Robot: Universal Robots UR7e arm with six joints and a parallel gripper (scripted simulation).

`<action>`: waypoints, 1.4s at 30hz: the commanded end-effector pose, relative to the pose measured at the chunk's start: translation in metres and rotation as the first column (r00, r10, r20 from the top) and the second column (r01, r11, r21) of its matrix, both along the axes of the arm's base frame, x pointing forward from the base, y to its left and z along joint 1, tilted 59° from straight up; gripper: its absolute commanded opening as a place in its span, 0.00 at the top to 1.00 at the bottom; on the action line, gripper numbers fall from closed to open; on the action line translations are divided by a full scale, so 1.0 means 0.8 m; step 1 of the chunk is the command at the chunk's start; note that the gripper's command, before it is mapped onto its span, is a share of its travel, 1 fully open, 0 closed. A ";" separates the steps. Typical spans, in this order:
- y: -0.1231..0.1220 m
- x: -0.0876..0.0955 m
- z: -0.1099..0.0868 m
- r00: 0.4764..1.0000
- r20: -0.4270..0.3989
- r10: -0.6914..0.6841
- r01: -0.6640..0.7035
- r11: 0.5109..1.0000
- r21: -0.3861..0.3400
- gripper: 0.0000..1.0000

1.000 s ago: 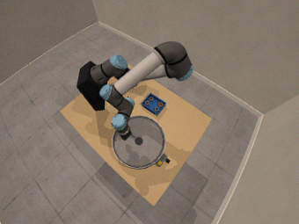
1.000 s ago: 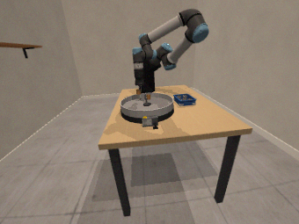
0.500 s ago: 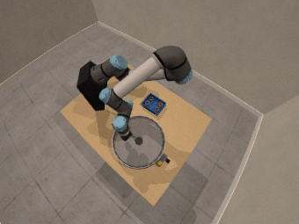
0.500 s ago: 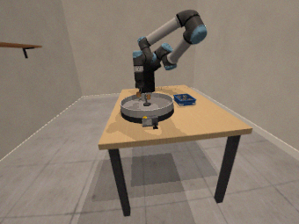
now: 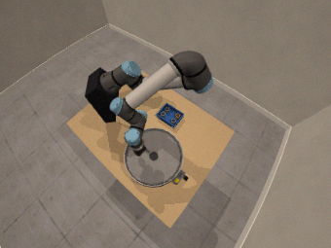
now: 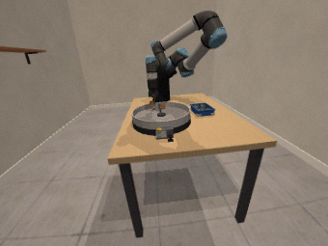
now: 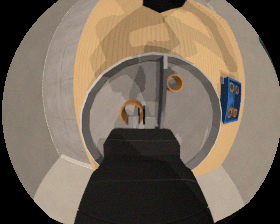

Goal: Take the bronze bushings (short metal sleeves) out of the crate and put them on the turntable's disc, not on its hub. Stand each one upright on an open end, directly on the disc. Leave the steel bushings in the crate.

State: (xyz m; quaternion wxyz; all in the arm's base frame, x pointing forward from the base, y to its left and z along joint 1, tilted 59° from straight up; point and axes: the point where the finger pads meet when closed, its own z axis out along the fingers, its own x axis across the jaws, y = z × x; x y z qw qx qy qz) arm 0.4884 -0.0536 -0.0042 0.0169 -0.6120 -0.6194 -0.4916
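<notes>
The claw (image 5: 141, 152) (image 6: 152, 98) (image 7: 141, 111), left of centre in the wrist frame, was clenched on a bushing's wall (image 6: 152, 104) (image 7: 123, 111), seemingly to lower it upright onto the disc (image 5: 165, 170) (image 7: 192, 125), while another bronze (image 5: 177, 118) (image 7: 234, 113) awaited its turn in the crate (image 5: 169, 105) (image 6: 203, 113) (image 7: 224, 102), far right.
</notes>
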 end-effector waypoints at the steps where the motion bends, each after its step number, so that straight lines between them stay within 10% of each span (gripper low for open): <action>1: -0.001 0.000 0.000 1.000 0.001 -0.001 0.001 1.000 -0.001 1.00; 42: 0.024 0.022 -0.020 1.000 0.000 -0.001 0.001 1.000 -0.001 1.00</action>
